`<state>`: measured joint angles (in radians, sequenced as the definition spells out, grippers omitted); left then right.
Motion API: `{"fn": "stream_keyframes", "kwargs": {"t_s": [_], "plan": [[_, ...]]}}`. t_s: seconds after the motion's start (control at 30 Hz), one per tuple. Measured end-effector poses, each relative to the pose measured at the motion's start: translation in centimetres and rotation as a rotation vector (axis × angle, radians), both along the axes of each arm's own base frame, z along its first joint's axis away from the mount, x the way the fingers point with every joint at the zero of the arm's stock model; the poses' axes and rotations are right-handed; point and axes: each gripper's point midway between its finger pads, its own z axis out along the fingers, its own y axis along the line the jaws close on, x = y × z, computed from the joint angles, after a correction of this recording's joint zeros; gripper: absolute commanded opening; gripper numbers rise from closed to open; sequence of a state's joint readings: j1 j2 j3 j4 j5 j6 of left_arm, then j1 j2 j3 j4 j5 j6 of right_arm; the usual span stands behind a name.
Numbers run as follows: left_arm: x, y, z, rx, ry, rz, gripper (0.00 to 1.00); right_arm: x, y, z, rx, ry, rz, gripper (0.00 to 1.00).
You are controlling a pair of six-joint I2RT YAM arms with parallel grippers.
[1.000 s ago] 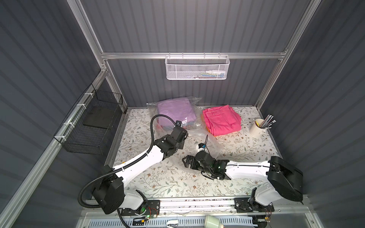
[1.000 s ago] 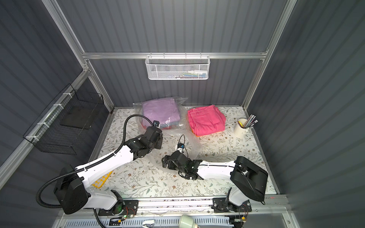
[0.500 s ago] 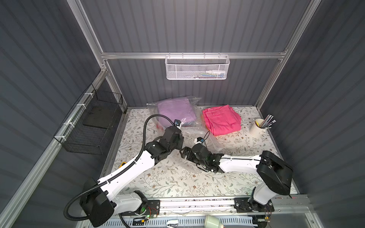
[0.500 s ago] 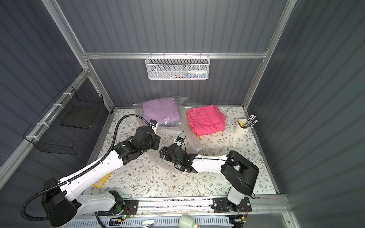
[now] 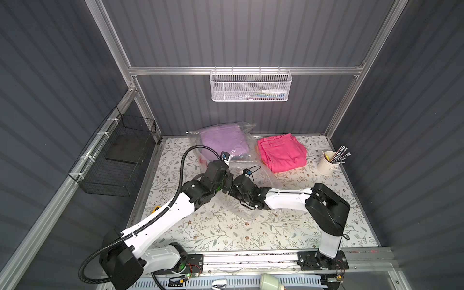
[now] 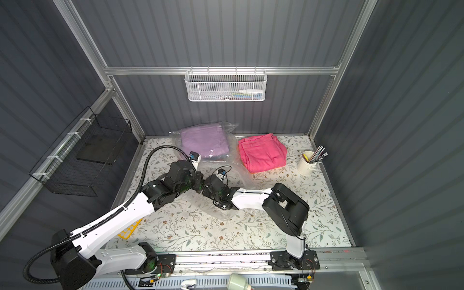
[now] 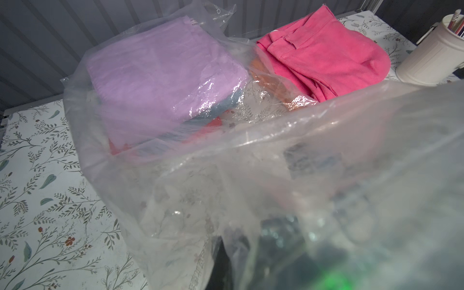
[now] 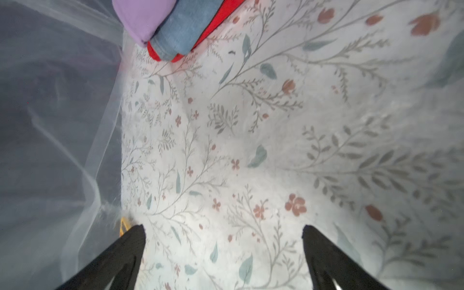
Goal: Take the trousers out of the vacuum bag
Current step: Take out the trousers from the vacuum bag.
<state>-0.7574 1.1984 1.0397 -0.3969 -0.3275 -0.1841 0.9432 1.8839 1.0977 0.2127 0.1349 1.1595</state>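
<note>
The vacuum bag (image 5: 241,129) lies crinkled at the back left, and its loose mouth (image 5: 251,213) trails toward the front. Inside it, lilac trousers (image 5: 223,141) top a stack over light blue trousers (image 8: 183,25) and red trousers (image 8: 213,27). Hot pink trousers (image 5: 281,153) lie outside to the right, on orange trousers (image 7: 261,72). My left gripper (image 5: 226,182) is shut on the bag's film, which veils its jaws in the left wrist view. My right gripper (image 8: 223,228) is open and empty inside the bag, facing the stack from some way off.
A cream cup of pens (image 5: 327,163) stands at the right edge. A black wire basket (image 5: 118,160) hangs on the left wall and a white mesh basket (image 5: 251,86) on the back wall. A yellow object (image 6: 129,229) lies under the left arm.
My left gripper has risen a little with the bag's film. My right gripper has pushed back and left into the bag's mouth, until the two wrists almost meet.
</note>
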Motion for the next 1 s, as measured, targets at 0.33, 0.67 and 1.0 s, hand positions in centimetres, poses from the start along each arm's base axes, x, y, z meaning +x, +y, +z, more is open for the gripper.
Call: {"fn": "stream_keyframes", "kwargs": {"t_s": [0.33, 0.67, 1.0], "plan": [[-0.3, 0.3, 1.4, -0.024, -0.028, -0.001, 0.00, 0.2, 0.9, -1.4, -0.011, 0.024, 0.001, 0.97], [-0.3, 0.3, 1.6, -0.021, -0.033, -0.004, 0.00, 3.9, 1.8, -2.4, 0.013, 0.029, -0.028, 0.97], [-0.7, 0.8, 2.7, -0.040, -0.058, 0.000, 0.00, 12.3, 1.4, -0.1, 0.075, -0.064, -0.119, 0.98]]}}
